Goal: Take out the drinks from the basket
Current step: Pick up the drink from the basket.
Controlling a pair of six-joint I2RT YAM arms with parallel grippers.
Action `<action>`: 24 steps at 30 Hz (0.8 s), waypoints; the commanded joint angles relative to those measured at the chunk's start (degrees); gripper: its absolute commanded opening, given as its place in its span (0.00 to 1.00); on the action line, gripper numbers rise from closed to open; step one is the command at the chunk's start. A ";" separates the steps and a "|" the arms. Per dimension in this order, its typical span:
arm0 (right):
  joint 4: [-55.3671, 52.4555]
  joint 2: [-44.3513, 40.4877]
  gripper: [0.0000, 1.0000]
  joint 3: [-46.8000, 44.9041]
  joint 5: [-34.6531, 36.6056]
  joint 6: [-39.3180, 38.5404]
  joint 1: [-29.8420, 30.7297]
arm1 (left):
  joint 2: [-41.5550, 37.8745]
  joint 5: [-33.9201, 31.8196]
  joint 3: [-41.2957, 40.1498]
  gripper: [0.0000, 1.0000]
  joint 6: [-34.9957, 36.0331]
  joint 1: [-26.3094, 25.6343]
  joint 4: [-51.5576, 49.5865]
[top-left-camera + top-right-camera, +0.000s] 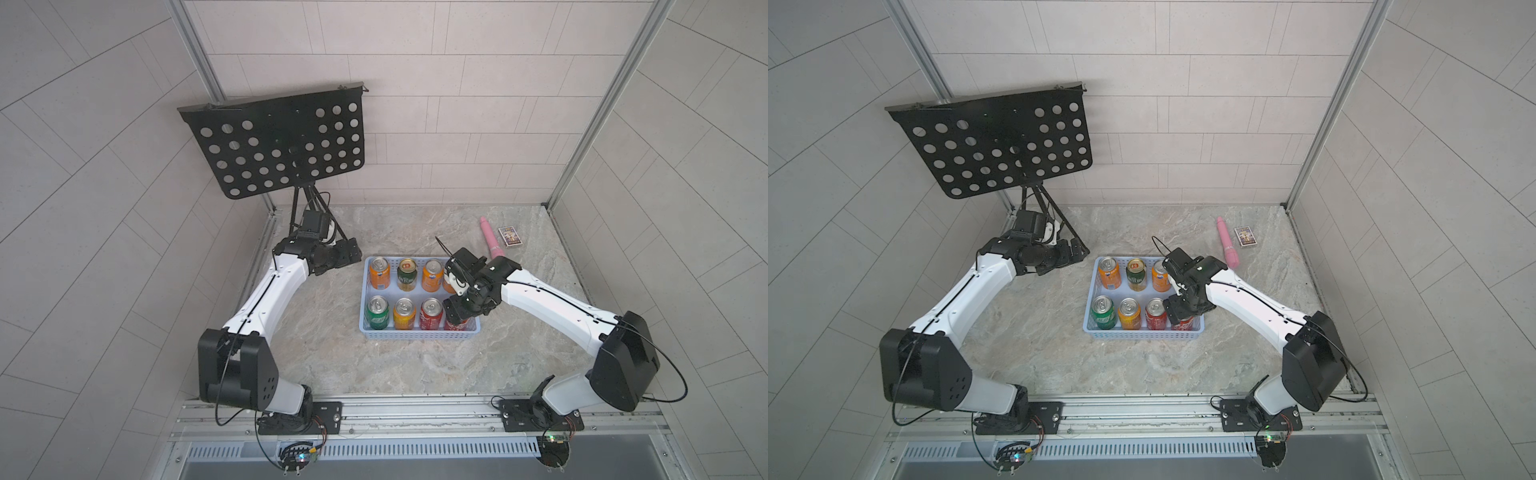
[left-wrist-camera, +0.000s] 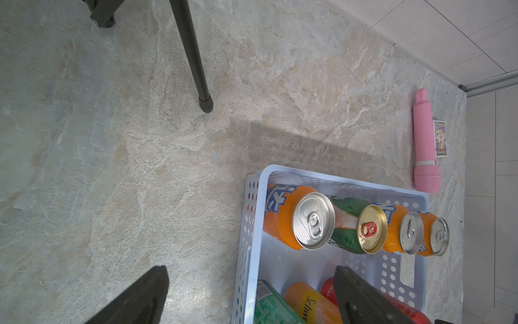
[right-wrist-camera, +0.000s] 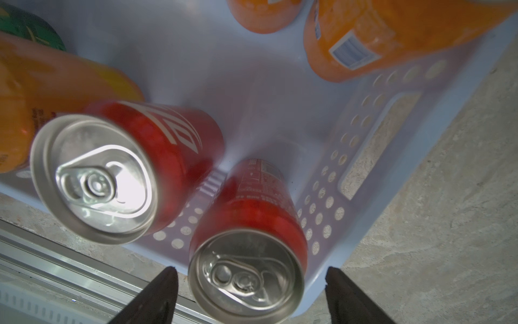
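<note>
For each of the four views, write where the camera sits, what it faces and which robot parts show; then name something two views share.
Top view: high over the front rail, looking down at the basket; both arms show.
Top view: alongside, same basket, both arms.
Left wrist: beside the basket, facing its far cans and the tube; open left end effector shows.
Right wrist: over the basket's corner, facing a red can; open right end effector flanks it.
Shared: the tube, in left wrist and top views.
</note>
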 commanded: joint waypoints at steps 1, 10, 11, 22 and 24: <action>0.25 1.11 0.86 -0.15 0.85 0.91 0.43 | -0.09 0.30 -0.66 1.00 0.05 -0.02 0.21; 2.37 3.16 0.86 -1.77 1.80 1.27 0.88 | -2.45 -3.34 -1.23 1.00 0.65 0.09 0.36; 2.60 3.48 0.86 -1.89 1.63 1.40 0.88 | -2.59 -3.35 -1.39 1.00 0.70 0.10 0.49; 3.22 4.06 0.63 -2.74 3.90 1.70 1.06 | -2.42 -3.21 -1.10 1.00 0.96 0.09 0.13; 2.64 3.20 0.56 -2.49 4.34 1.80 1.06 | -2.38 -3.18 -1.14 1.00 0.93 0.09 0.13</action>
